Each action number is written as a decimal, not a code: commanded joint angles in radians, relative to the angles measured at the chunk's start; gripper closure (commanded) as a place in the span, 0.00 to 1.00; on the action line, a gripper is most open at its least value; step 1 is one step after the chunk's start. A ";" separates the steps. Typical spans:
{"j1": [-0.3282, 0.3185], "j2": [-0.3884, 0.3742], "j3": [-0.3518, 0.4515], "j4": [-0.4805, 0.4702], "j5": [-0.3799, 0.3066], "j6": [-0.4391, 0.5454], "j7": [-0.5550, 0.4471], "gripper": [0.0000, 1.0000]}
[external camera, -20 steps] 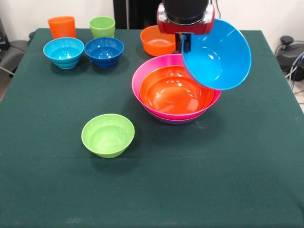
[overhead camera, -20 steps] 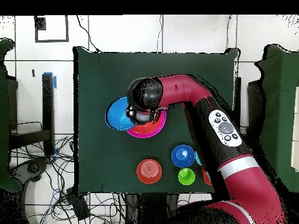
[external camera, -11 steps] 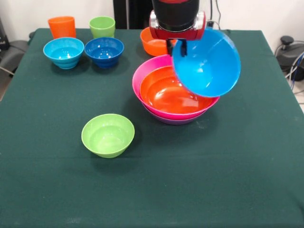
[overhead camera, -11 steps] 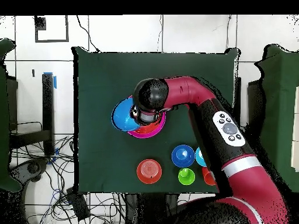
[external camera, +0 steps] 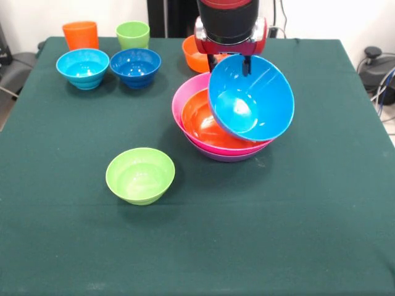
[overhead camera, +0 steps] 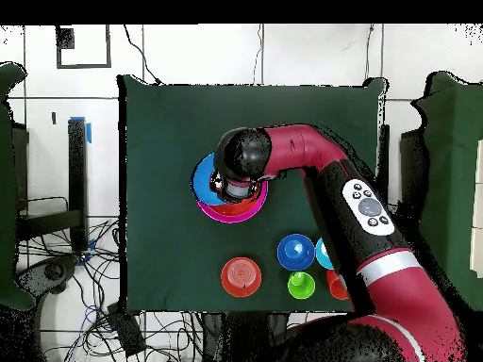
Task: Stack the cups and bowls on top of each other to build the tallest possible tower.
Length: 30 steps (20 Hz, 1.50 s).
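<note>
I see the pincer (external camera: 247, 63) opened at the far rim of the big blue bowl (external camera: 251, 97), letting it go tilted so that its open side faces my front camera. The bowl is over the tower (external camera: 192, 111), its lower edge dipping into the wide orange bowl (external camera: 199, 117); I cannot tell whether the two are touching. That orange bowl sits nested in the pink bowl (external camera: 182, 97), and a sliver of purple bowl (external camera: 216, 155) shows beneath the pink one at the near side. From overhead, the blue bowl covers much of the stack, with pink rim showing along the side nearest the robot's base, and the arm (overhead camera: 321, 165) reaches across the bench (external camera: 296, 216) to it.

On the front camera, the small lime-green bowl (external camera: 140, 175) stands alone, well apart from the tower, nearer the camera and to the picture's left. Along the far edge I count the light-blue bowl (external camera: 83, 68) and dark-blue bowl (external camera: 135, 66) side by side, with the orange cup (external camera: 81, 34) and the lime-green cup (external camera: 133, 34) behind them. The small orange bowl (external camera: 194, 55) sits just behind the tower, partly hidden by the pincer's body.
</note>
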 commanded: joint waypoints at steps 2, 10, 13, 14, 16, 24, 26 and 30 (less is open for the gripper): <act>0.004 0.036 0.021 -0.068 -0.060 0.008 -0.283 0.00; 0.011 0.015 0.020 -0.085 -0.055 0.096 -0.308 0.00; 0.031 -0.103 0.034 -0.058 0.002 0.221 -0.267 0.00; 0.043 -0.151 0.038 -0.042 0.027 0.259 -0.235 0.00; 0.073 -0.222 0.042 -0.020 0.070 0.315 -0.160 0.00; 0.116 -0.282 0.035 0.137 0.258 0.145 0.068 0.00; 0.141 -0.305 0.011 0.153 0.261 0.118 0.083 0.00; 0.185 -0.310 -0.029 0.179 0.250 0.038 0.102 0.00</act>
